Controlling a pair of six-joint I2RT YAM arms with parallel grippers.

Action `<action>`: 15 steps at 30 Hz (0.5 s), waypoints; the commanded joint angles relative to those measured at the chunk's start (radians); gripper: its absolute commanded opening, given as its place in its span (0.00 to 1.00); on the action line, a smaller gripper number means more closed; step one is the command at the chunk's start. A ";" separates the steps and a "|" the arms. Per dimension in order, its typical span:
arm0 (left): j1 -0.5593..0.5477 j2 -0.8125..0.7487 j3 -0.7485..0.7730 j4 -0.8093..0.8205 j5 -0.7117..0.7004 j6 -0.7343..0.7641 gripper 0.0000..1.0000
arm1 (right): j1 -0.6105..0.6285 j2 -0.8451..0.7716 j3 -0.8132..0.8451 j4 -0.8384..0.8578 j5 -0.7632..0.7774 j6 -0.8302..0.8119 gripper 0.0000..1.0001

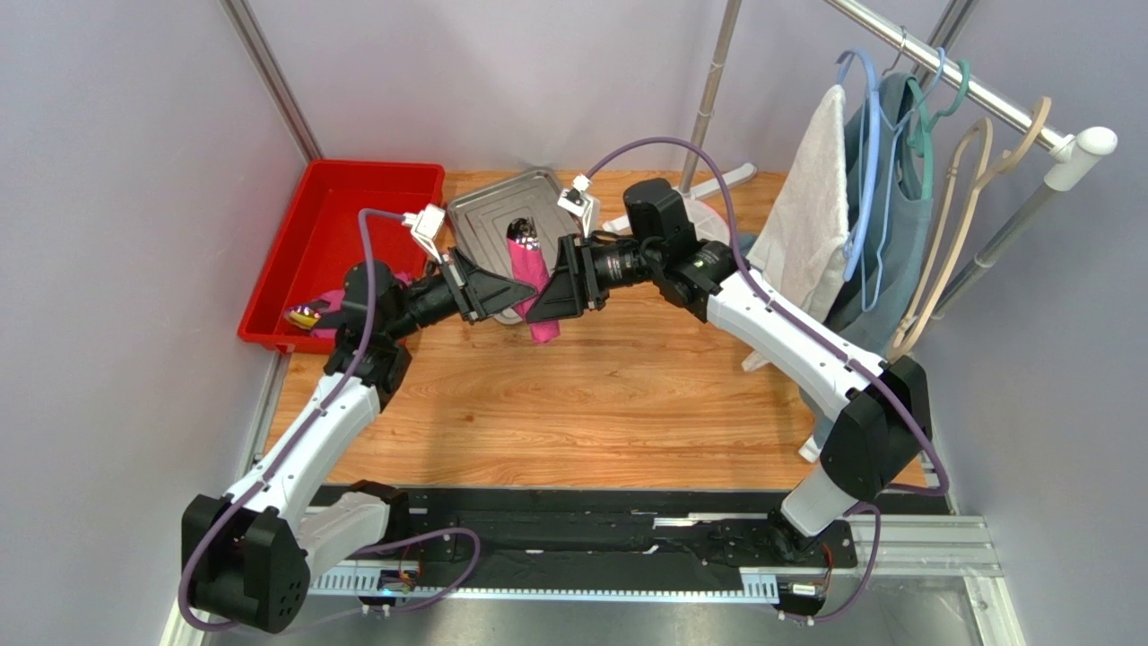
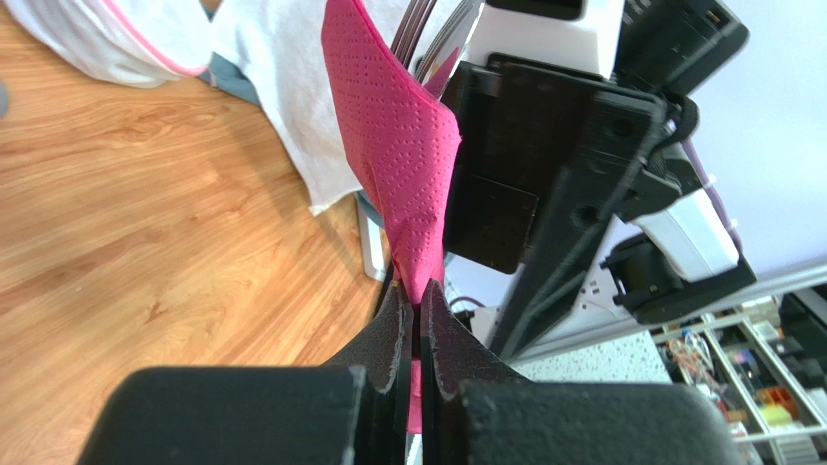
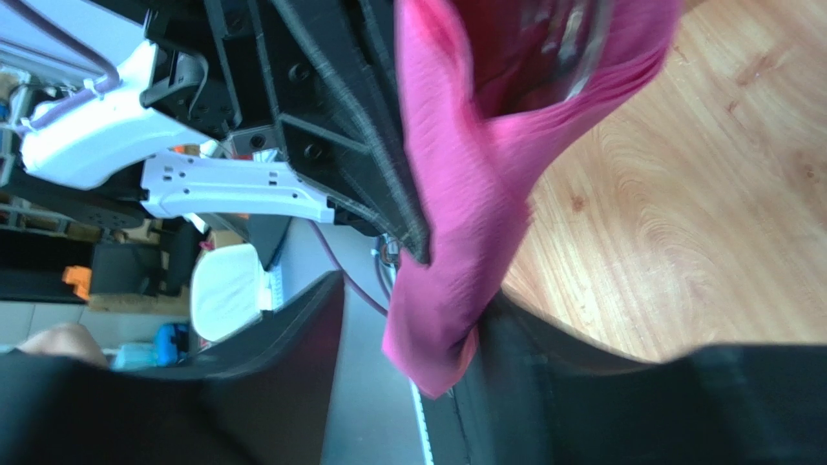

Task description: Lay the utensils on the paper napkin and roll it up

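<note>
Napkin: the paper napkin (image 1: 540, 299) is bunched into a loose pink pouch, not a tidy roll. It sits between both grippers, abt over the near edge of the steel tray (image 1: 485, 209) and the wood table (image 1: 607, 390).
Utensils: silver ends (image 1: 522, 240) poke out the far end of the wrap, twd the tray. On R wrist cam I catch a shine inside the open fold.
Risk 1: the wrap mouth gapes. If the bundle tips, I reckon the utensils slide straight out, since only paper is holding them. I see no pinch on metal.
Risk 2: thin paper, gripped by a twisted tail only. If the arms pull apart it prob tears.
Risk 3: the wrists are v close, almost touching in the top view. One careless move and they knock each other.
Napkin vs L: the tail is clamped right at the tips and the rest fans up and away from the fingers.
Napkin vs R: the tail hangs between the fingers, leaning on one, w/ a clear gap to the other.
L gripper (image 2: 417, 302): jaws squeezed together, nothing but paper between them.
R gripper (image 3: 417, 302): jaws parted, around the tail but not clamping it.
Stage: my guess is utensils in, roll not tight yet.
Around: red bin (image 1: 337, 216) to the left, white towel (image 1: 809, 216) on the rack to the right, both well apart from the bundle.
</note>
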 commanded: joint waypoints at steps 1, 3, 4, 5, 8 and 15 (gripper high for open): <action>0.050 -0.018 -0.014 0.003 -0.026 0.006 0.00 | -0.013 -0.021 0.041 0.052 0.001 -0.010 0.70; 0.075 -0.017 -0.014 -0.002 -0.034 0.001 0.00 | -0.032 -0.021 0.041 0.049 0.012 -0.008 0.84; 0.099 -0.015 -0.016 0.000 -0.035 -0.002 0.00 | -0.039 -0.019 0.041 0.048 0.018 -0.007 0.90; 0.113 -0.015 -0.017 0.000 -0.040 -0.011 0.00 | -0.050 -0.018 0.042 0.046 0.023 0.001 0.95; 0.182 -0.002 -0.014 0.001 -0.064 -0.022 0.00 | -0.072 -0.015 0.044 0.035 0.053 -0.005 1.00; 0.422 0.072 0.038 -0.080 -0.164 0.036 0.00 | -0.092 -0.010 0.026 0.014 0.075 -0.019 1.00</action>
